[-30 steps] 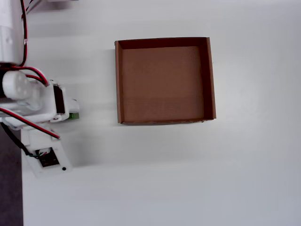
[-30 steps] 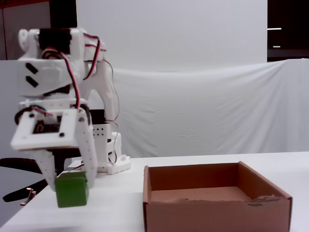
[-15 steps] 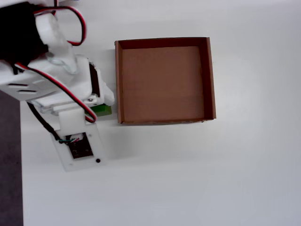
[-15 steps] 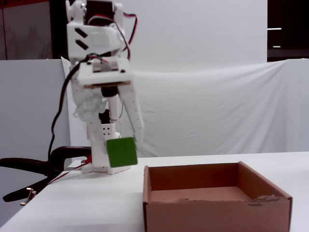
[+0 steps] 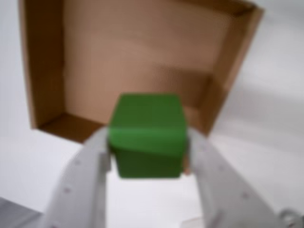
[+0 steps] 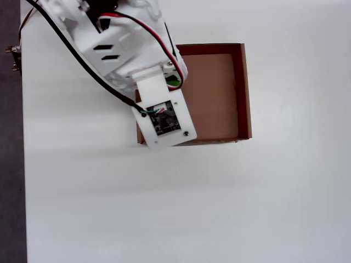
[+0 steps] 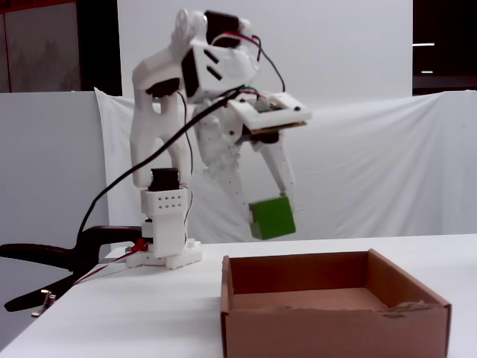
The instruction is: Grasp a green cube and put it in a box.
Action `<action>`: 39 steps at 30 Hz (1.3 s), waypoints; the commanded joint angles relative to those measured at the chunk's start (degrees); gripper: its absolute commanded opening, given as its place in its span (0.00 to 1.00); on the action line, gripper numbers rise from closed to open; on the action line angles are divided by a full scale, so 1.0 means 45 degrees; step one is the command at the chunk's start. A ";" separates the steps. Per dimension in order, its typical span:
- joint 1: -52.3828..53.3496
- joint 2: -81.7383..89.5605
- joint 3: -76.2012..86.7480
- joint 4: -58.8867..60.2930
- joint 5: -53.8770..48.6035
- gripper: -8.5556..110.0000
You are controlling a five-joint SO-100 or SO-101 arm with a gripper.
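White table (image 6: 274, 192): green cube (image 7: 272, 218) in hand (image 7: 270, 216)

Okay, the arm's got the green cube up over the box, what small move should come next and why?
Probably ease a little further over the box, then lower. The gripper is shut on the green cube, held well above the rim, near the box's left edge in the overhead view.

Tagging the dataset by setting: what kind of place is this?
Likely a lab or hobby bench: white table, white sheet backdrop, small white arm's gripper holding a green cube above a brown cardboard box.

Raised arm (image 7: 186, 82), jaws clamped.
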 commanded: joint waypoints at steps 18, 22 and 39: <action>-0.0859 -0.1016 0.3379 -0.4082 0.0215 0.20; -0.1055 -0.1309 0.3809 -0.4609 0.0215 0.20; -0.1016 -0.1211 0.3828 -0.4902 0.0215 0.26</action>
